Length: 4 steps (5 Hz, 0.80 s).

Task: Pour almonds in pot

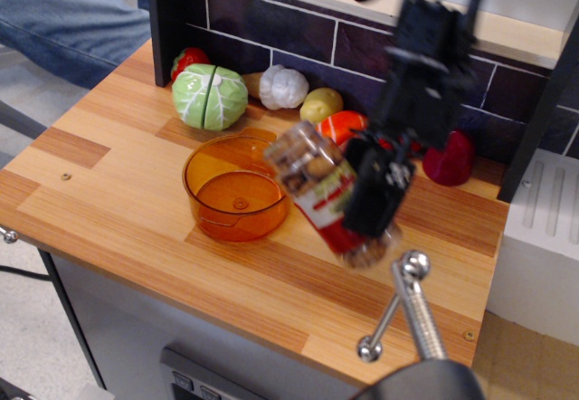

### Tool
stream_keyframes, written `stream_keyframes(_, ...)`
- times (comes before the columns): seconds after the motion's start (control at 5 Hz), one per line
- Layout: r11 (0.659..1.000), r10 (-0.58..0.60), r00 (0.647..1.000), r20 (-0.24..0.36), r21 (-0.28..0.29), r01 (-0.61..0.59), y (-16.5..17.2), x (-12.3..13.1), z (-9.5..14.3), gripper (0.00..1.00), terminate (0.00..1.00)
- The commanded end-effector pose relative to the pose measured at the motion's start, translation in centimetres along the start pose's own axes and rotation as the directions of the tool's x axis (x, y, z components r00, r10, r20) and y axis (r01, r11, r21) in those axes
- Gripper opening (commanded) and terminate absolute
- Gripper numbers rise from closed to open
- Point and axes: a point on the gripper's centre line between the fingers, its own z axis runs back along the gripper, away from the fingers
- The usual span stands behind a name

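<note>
A green cabbage [210, 96] sits on the wooden counter [118, 192]. To its right along the tiled wall [298, 33] lie a garlic bulb [283, 86] and a lemon [320, 106]. A tomato [187, 60] peeks out behind the cabbage.

Wooden counter [118, 192] under pot [233, 188], cabbage [209, 96]

The tabletop [118, 192] is pale wood with a smooth, faintly satin grain. Left of the end effector [375, 192], which is matt black plastic, the pot [237, 185] is glossy translucent orange plastic. The clear jar [327, 192] in its grip carries a shiny printed label over the brown, matt almonds [303, 157]. Behind, the cabbage [210, 97] looks smooth and glossy; the wall tiles [271, 29] are dark, matt
</note>
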Motion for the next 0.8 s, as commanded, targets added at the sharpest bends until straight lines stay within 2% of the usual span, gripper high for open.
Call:
stream_keyframes(0.0, 0.975, -0.146, 0.951, 0.273, -0.120, 0.185, 0.1, -0.7, 3.2, 0.00, 0.00)
stream_keyframes(0.2, 0.969, -0.121, 0.935, 0.333, -0.165, 0.184, 0.9, -0.5, 4.3, 0.00, 0.00)
stream_keyframes(0.6, 0.969, -0.141, 0.897, 0.418, -0.126, 0.211, 1.0, -0.1, 4.6, 0.00, 0.00)
